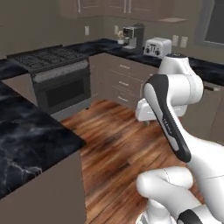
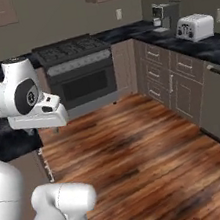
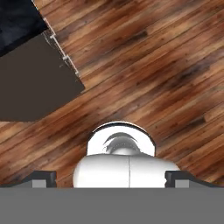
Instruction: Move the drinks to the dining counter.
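You've got nothing in the gripper (image 3: 112,178); fingers spread wide over wood floor (image 3: 166,65). No drinks in sight, so none moved yet afaict. Black marble counter (image 1: 26,135) is on your left. Find the drinks first.

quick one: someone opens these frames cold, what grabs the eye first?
The white arm folded up high in the foreground of both base views, its hand hanging over the glossy wood floor. Next, the black stove against the back wall, with the white toaster and a coffee machine on the black marble counter to its right. In the hand view the gripper points straight down at bare floorboards, fingertips wide apart and holding nothing.
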{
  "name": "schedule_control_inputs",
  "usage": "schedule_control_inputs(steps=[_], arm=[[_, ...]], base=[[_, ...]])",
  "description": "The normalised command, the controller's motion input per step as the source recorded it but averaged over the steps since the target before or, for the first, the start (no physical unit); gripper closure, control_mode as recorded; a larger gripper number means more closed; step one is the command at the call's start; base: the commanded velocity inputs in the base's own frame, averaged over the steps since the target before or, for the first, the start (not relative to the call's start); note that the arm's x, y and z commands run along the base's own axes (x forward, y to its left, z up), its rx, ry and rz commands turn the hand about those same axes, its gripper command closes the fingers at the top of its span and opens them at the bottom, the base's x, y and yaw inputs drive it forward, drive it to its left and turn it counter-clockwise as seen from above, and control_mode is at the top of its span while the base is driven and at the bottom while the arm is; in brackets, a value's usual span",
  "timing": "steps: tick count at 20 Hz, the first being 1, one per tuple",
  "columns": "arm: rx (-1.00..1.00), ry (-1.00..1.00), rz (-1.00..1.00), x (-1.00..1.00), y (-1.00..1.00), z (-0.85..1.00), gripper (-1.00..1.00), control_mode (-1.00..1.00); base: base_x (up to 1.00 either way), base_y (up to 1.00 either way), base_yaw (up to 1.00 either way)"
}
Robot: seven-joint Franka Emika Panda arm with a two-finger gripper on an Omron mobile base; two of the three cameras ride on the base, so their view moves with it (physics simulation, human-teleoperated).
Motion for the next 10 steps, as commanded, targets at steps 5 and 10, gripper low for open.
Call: schedule_control_inputs(steps=[5, 10], arm=[[0.0, 0.0, 0.0, 0.0, 0.0, 0.0, -1.0, 1.0], [0.0, 0.0, 0.0, 0.0, 0.0, 0.0, -1.0, 1.0]], base=[[-0.02, -0.43, -0.89], [0.0, -0.27, -0.95]])
